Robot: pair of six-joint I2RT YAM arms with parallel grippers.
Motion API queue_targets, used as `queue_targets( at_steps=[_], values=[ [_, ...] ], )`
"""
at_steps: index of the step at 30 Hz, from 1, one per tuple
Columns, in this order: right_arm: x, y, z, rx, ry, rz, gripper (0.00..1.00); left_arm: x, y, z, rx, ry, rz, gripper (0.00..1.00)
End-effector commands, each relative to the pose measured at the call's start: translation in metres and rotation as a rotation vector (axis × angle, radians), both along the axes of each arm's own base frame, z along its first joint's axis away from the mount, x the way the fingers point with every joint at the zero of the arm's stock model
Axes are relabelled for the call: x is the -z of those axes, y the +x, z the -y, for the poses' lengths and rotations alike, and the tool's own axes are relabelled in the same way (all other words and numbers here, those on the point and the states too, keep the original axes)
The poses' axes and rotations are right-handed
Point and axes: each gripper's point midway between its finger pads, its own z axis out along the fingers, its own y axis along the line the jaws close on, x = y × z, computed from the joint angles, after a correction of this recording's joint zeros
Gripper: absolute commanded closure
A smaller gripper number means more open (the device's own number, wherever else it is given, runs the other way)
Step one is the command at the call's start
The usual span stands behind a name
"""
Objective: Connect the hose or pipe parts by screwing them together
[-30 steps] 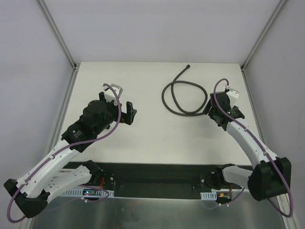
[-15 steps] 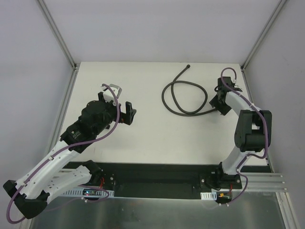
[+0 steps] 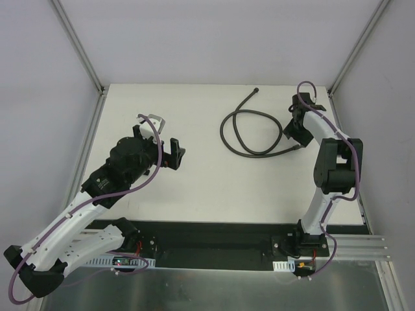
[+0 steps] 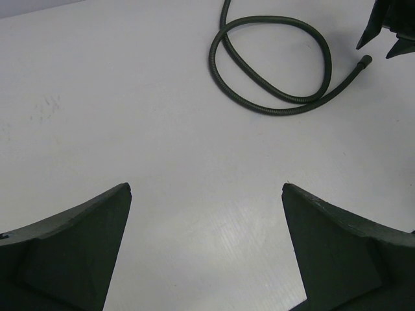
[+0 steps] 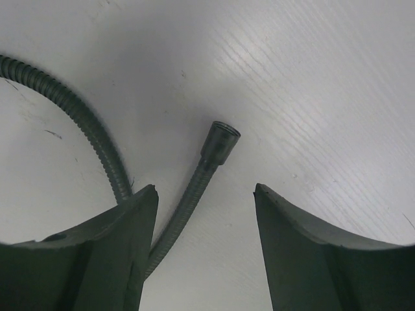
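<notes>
A long dark-grey flexible hose (image 3: pixel 249 133) lies in a loop at the back middle of the white table. One knobbed end (image 3: pixel 257 91) points to the far edge. The other knobbed end (image 5: pixel 220 142) lies at the right, just beyond my right gripper (image 5: pixel 204 191). The right gripper (image 3: pixel 294 135) hangs low over that end, open; the hose runs between its fingers close to the left one, with nothing pinched. My left gripper (image 3: pixel 162 141) hovers wide open over bare table (image 4: pixel 194 129), well left of the hose (image 4: pixel 272 107), with nothing between its fingers (image 4: pixel 78 240).
Grey walls and metal corner posts (image 3: pixel 78 48) close in the table on three sides. The right arm stands folded upright near the table's right edge (image 3: pixel 337 168). A black rail with the arm bases (image 3: pixel 214 243) runs along the near edge.
The right arm has folded up and carried its gripper toward the far side, over the hose's right end, and its jaws have narrowed. The left arm and the hose have stayed put.
</notes>
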Motion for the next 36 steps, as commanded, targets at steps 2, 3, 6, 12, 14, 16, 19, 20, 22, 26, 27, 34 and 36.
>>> queue_targets(
  at_steps=[2,3,6,12,14,16,19,20,22,26,27,34,36],
  values=[
    [-0.006,-0.006,0.006,-0.117,-0.072,-0.080,0.36,-0.014,0.000,-0.001,-0.006,-0.034,0.044,0.01],
    [-0.007,-0.004,0.005,-0.139,-0.070,-0.079,0.36,-0.015,0.000,-0.001,-0.003,-0.037,0.047,0.01],
    [-0.006,-0.004,-0.008,-0.134,-0.020,-0.069,0.36,-0.014,-0.001,0.001,0.006,-0.041,0.041,0.01],
    [-0.017,-0.001,-0.040,-0.125,-0.034,-0.051,0.36,-0.015,-0.001,0.001,0.002,-0.040,0.044,0.01],
    [-0.015,-0.005,-0.045,-0.088,-0.027,-0.067,0.36,-0.015,-0.001,-0.001,-0.002,-0.041,0.047,0.01],
    [-0.013,-0.009,-0.050,-0.058,-0.013,-0.079,0.36,-0.017,-0.002,-0.001,-0.002,-0.048,0.050,0.01],
    [-0.007,-0.022,-0.057,0.022,0.016,-0.097,0.37,-0.019,-0.003,-0.001,0.002,-0.054,0.053,0.01],
    [-0.006,-0.023,-0.061,0.045,0.023,-0.089,0.37,-0.019,-0.004,0.000,0.008,-0.057,0.053,0.01],
    [-0.004,-0.027,-0.070,0.042,0.019,-0.089,0.37,-0.021,-0.005,0.000,0.012,-0.064,0.056,0.01],
    [0.002,-0.033,-0.076,0.088,0.018,-0.083,0.37,-0.023,-0.007,-0.001,0.011,-0.075,0.060,0.01],
    [0.002,-0.034,-0.077,0.100,0.010,-0.074,0.37,-0.023,-0.007,-0.001,0.011,-0.074,0.060,0.01],
    [0.018,-0.044,-0.084,0.136,0.005,-0.086,0.38,-0.024,-0.008,-0.001,0.014,-0.081,0.059,0.01],
    [0.024,-0.046,-0.086,0.138,-0.001,-0.094,0.38,-0.024,-0.008,-0.001,0.012,-0.083,0.062,0.01]
  ],
)
